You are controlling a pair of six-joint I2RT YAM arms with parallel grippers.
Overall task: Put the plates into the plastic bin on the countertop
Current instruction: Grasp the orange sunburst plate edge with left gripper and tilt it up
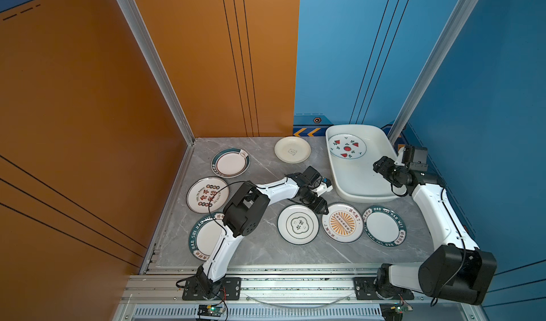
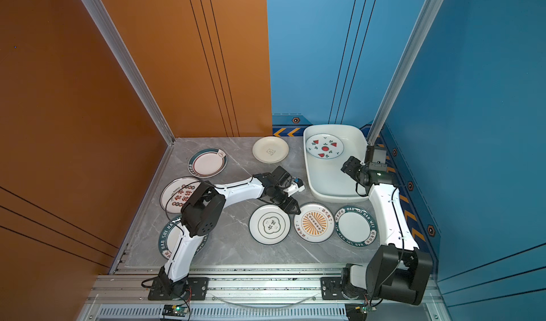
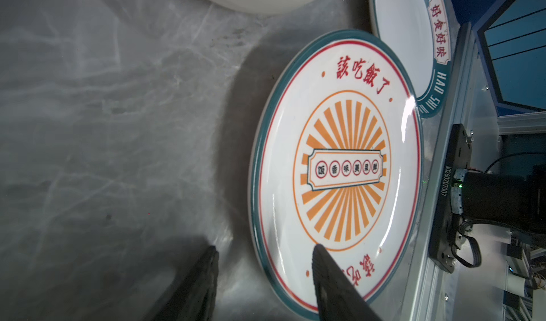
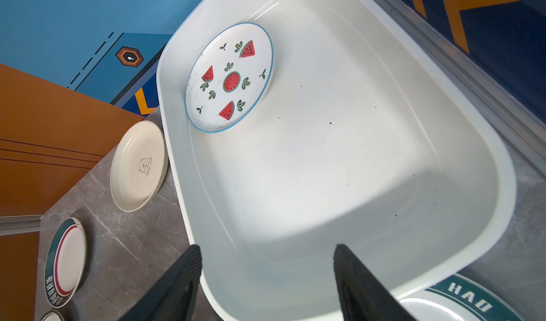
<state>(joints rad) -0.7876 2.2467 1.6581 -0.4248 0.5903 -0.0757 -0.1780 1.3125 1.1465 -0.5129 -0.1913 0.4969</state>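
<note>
A: How did the left arm lie?
B: Elbow raised high, forearm stretched toward the middle, wrist bent downward. The left gripper pointed low, its two fingers parted with a clear gap between them.
A: And the right arm?
B: It rose from its base, forearm reaching toward the back, wrist tilted downward. The right gripper hung in the air, jaws wide, gripping nothing.

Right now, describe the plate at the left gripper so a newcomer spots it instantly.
Find the white plastic bin at the back right. In the row just in front of it, take the middle plate of three. Only it has an orange sunburst centre.
</note>
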